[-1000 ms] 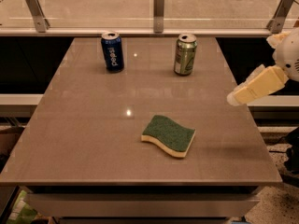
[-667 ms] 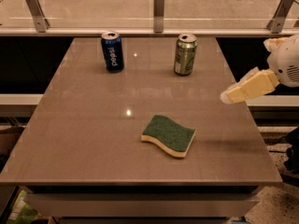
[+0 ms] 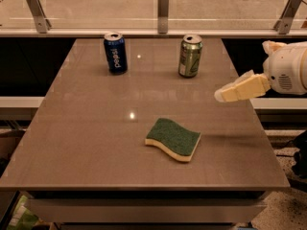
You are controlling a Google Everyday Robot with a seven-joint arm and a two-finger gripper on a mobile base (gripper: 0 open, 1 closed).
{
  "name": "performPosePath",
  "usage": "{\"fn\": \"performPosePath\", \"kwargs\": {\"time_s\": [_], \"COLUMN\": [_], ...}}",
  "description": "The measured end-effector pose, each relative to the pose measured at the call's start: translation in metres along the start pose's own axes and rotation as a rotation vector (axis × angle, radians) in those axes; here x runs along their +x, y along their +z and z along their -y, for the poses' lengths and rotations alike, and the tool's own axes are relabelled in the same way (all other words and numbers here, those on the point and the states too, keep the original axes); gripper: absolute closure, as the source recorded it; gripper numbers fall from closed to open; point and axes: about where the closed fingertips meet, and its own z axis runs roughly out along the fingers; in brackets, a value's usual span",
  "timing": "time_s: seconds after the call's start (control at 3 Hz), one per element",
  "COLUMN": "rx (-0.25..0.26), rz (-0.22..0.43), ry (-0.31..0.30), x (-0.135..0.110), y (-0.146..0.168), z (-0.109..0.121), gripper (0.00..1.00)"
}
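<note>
My gripper point(image 3: 224, 94) reaches in from the right edge, hovering above the table's right side. It holds nothing. A green-topped yellow sponge point(image 3: 173, 139) lies flat on the table, below and left of the gripper and apart from it. A green can point(image 3: 190, 55) stands upright at the back, up and left of the gripper. A blue can point(image 3: 115, 52) stands upright further left at the back.
The brown table point(image 3: 86, 128) has a glass barrier with metal posts point(image 3: 163, 4) behind it. The robot's white arm body point(image 3: 288, 68) sits off the table's right edge. Dark gaps flank the table on both sides.
The gripper has moved left over the table's right side, closer to the green can and sponge. Cans and sponge have not moved.
</note>
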Motion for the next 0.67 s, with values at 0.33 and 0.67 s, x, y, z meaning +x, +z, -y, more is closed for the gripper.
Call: {"fn": "performPosePath", "kwargs": {"time_s": [0.33,0.67], "rx": [0.018,0.018], "rz": [0.045,0.045], "ry": [-0.013,-0.013], "x": [-0.0104,-0.0105], "y": [0.0099,0.0099], "z": [0.0014,0.0013], "gripper": [0.00,0.00]}}
